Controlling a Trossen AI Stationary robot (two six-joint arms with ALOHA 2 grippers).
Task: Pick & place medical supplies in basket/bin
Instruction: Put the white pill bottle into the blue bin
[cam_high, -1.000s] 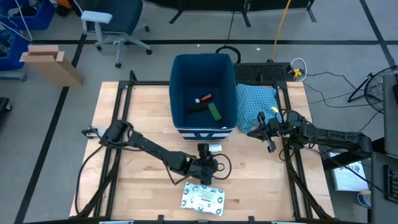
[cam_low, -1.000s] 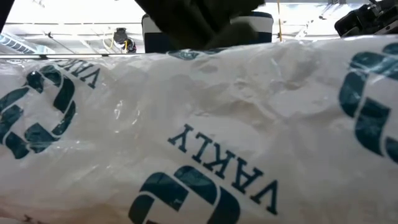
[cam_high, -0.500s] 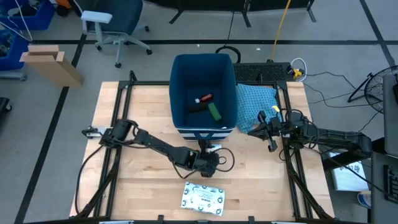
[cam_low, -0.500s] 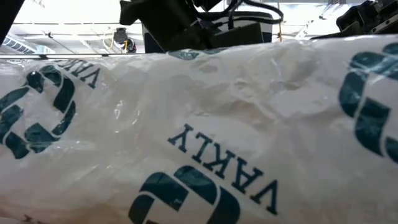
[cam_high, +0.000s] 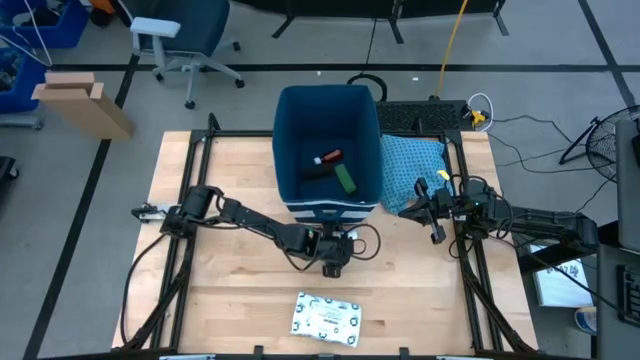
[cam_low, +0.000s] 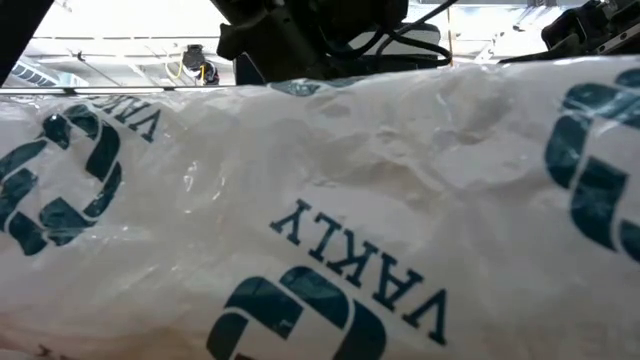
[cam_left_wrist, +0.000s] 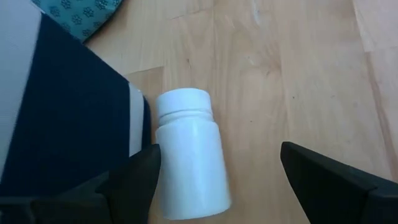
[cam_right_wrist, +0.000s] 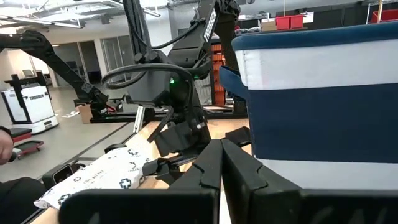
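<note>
A white bottle (cam_left_wrist: 189, 165) lies on its side on the table, close to the front wall of the dark blue bin (cam_high: 328, 110), whose wall also shows in the left wrist view (cam_left_wrist: 74, 106). My left gripper (cam_left_wrist: 221, 149), open, stands over the bottle with a finger on either side; it also shows in the high view (cam_high: 335, 248). A red item (cam_high: 328, 158) and a dark green box (cam_high: 345, 181) lie in the bin. The white packet with green print (cam_high: 326, 316) lies flat near the table's front edge. My right gripper (cam_right_wrist: 221, 162) (cam_high: 428, 205) is shut and empty, right of the bin. No orange bottle shows. My left gripper has one finger (cam_left_wrist: 134, 177) right beside the bottle's side (cam_left_wrist: 163, 168), on the bin side; I cannot tell whether it touches. The other finger (cam_left_wrist: 329, 180) stands well apart from the bottle. The bottle lies on the table.
The light blue patterned cloth (cam_high: 415, 165) lies right of the bin, under my right arm. The packet (cam_low: 320, 200) fills the low view. Bare wood lies left of the bin and between bin and packet.
My left gripper has gone from just beyond the packet toward the table's far edge, up to the bin's front wall and over the white bottle. The packet has stayed where it was.
</note>
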